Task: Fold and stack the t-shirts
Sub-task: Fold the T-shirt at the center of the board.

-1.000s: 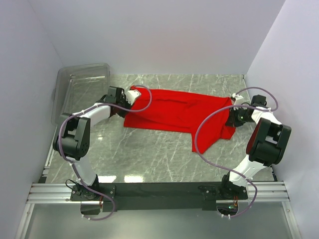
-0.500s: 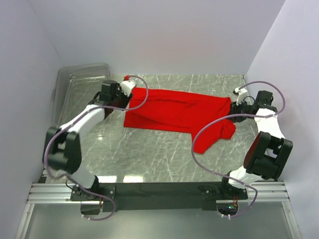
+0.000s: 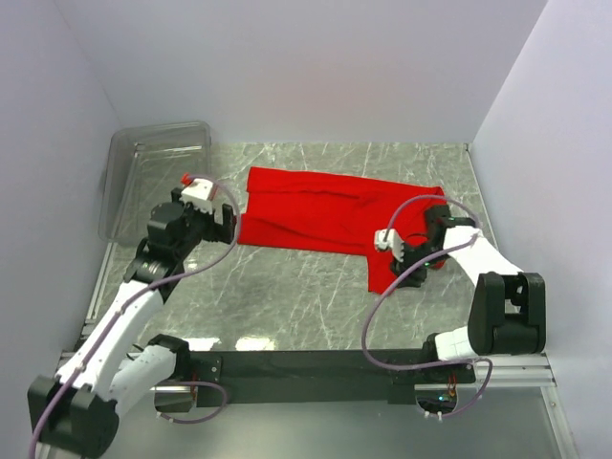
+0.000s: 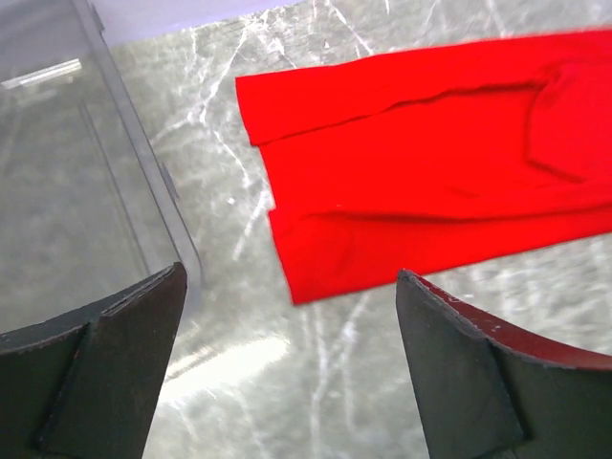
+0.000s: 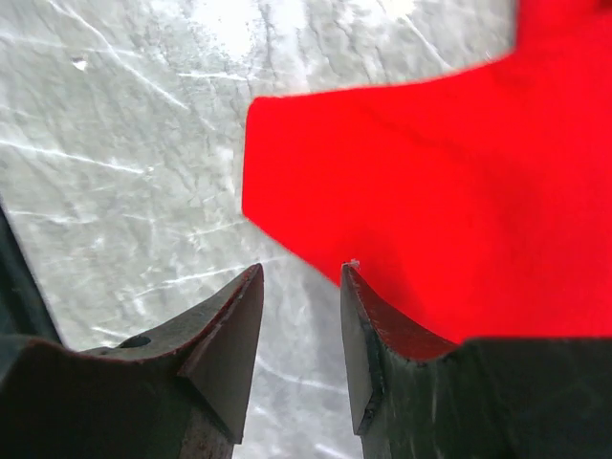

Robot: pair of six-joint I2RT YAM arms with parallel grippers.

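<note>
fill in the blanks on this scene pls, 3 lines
The t-shirt lying flat on the table is ___ in colour.
The left claw stands wide open and grips ___.
In the top view, the clear bin sits on the t-shirt's ___ side.
Missing words: red; nothing; left.

The t-shirt (image 3: 325, 215) is seen as soft red cloth, matt and unprinted, marked by shallow creases. The tabletop (image 3: 287, 296) is finished like grey veined marble, smooth and glossy, with light reflected in it. The bin (image 3: 143, 172) is made of clear, smooth plastic. Dark, matt, faintly grainy fingers are shown on the left claw (image 4: 289, 287) and the right claw (image 5: 302, 277). The rail (image 3: 96, 368) is of pale, dull-sheened metal.
</note>
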